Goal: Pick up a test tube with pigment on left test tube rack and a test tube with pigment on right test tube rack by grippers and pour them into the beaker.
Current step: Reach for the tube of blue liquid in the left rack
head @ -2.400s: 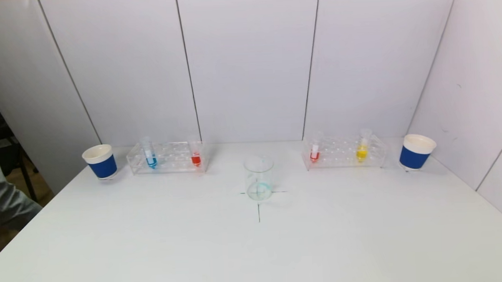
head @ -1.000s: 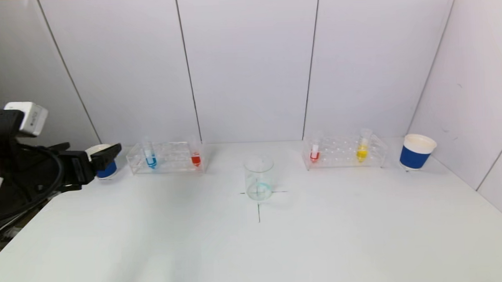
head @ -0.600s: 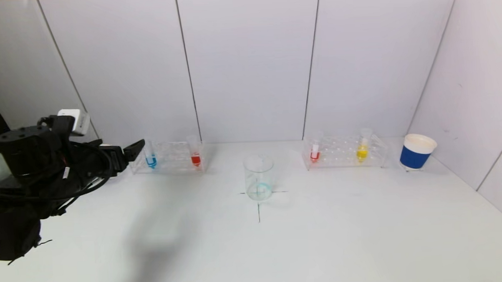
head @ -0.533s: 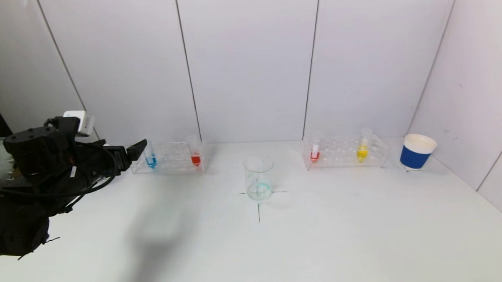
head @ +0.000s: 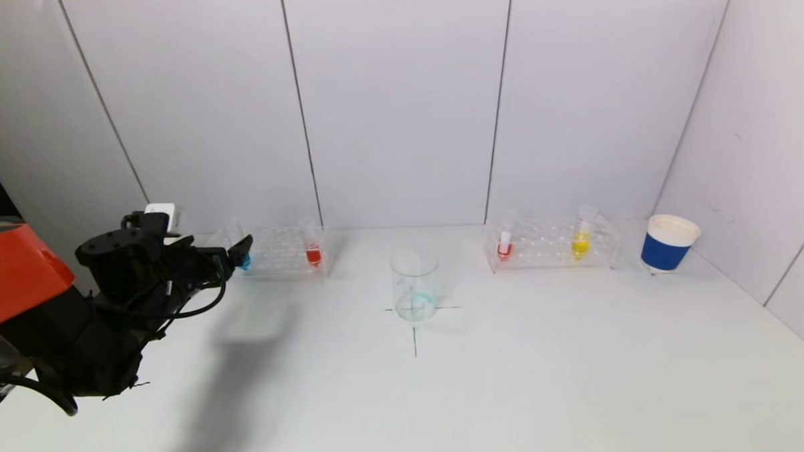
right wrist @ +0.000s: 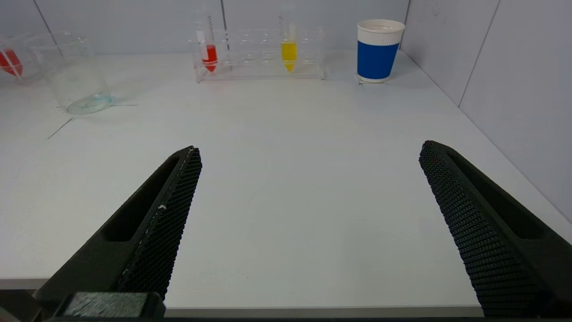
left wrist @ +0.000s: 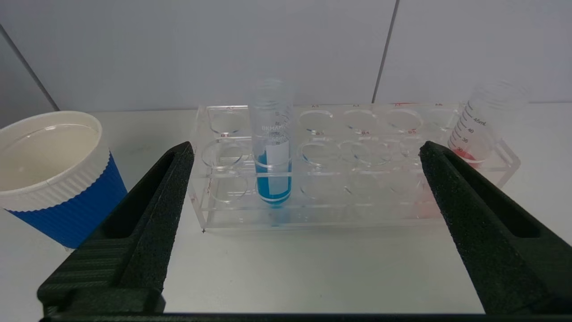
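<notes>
The clear left rack [head: 279, 252] holds a blue-pigment tube [left wrist: 271, 147] and a red-pigment tube [head: 313, 252]. My left gripper [head: 237, 253] is open and empty, hovering just in front of the rack's left end. In the left wrist view its fingers [left wrist: 306, 145] are spread wide, with the blue tube between them but farther off. The right rack [head: 551, 244] holds a red tube [head: 503, 245] and a yellow tube [head: 580, 240]. The glass beaker [head: 415, 286] stands at the table's centre. My right gripper [right wrist: 309, 147] is open and empty, low over the table's near edge, outside the head view.
A blue-and-white paper cup [left wrist: 49, 174] stands left of the left rack, hidden by my arm in the head view. Another cup [head: 668, 242] stands right of the right rack. White walls close in behind and to the right. A black cross marks the table under the beaker.
My left arm has come in from the left and swung right and forward to the left rack's blue tube, covering the left cup. Nothing else has moved.
</notes>
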Controlling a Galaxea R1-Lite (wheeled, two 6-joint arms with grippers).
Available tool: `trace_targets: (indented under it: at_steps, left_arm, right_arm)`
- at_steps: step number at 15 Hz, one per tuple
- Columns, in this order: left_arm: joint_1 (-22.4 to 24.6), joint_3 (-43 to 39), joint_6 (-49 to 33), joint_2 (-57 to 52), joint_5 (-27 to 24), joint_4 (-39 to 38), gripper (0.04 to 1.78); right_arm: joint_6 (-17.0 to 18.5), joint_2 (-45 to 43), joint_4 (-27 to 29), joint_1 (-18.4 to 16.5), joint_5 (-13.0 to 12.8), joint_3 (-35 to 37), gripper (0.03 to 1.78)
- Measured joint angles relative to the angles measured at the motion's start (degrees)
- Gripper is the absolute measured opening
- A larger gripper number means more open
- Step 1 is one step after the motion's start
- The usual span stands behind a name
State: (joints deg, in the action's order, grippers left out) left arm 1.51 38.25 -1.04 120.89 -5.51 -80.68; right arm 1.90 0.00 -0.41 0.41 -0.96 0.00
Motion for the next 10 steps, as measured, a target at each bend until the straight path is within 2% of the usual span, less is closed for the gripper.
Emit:
trace_targets:
  at_steps: [5, 10]
  left_arm:
    - [0.05, 1.82, 0.4, 7.25, 0.39, -5.71, 1.76]
    - [0.06, 6.23, 0.52, 10.97, 0.34, -5.29, 1.76]
  right_arm:
    - [0.02, 0.0, 0.0, 0.0, 0.0, 0.0, 1.77]
    - [0.02, 0.0, 0.0, 0.0, 0.0, 0.0, 1.77]
